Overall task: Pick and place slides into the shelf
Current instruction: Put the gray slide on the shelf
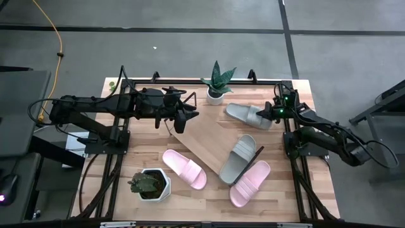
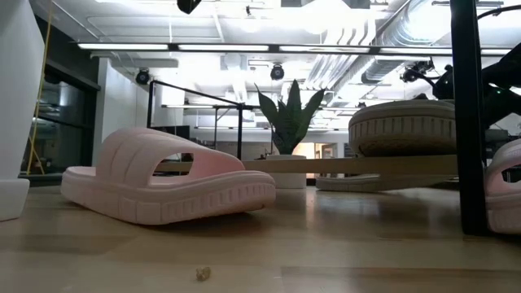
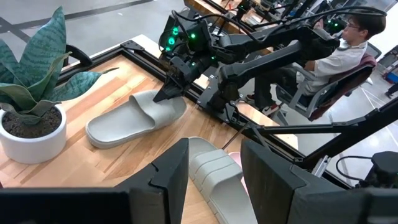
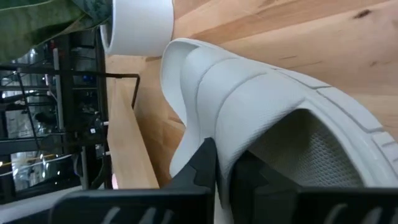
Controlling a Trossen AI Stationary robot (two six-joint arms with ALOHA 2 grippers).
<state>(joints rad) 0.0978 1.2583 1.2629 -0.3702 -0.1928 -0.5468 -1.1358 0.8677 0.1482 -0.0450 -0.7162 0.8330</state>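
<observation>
- Grey foam is what the right gripper point(image 1: 273, 116) has hold of: its jaws are closed on the strap of the grey slide point(image 1: 248, 115) lying at the far right of the bench point(image 1: 304, 202), beside the potted snake plant point(image 1: 216, 82). The right wrist view shows the strap's edge pinched between the dark fingers point(image 4: 202, 165), a grip on the edge that should let the sandal be lifted.
- Whether that slide is already off the bench I cannot tell; from above it looks to be resting flat.
- The shelf point(image 1: 205, 136) lies slantwise mid-bench, its near right end carrying the second grey slide point(image 1: 239, 158), which partly overhangs the board's edge.
- Two pink slides wait on the bare bench: one point(image 1: 185, 168) near the shelf's left side, just beside the white hexagonal planter point(image 1: 149, 184), the other point(image 1: 249, 183) against the shelf's near right end, touching the grey one.
- The left gripper point(image 1: 181, 120) hovers over the shelf's far left corner, jaws partly open and empty, pointing across towards the right arm's work, seemingly kept clear until its turn.
- A seated person point(image 3: 339, 46) shows beyond the bench.
</observation>
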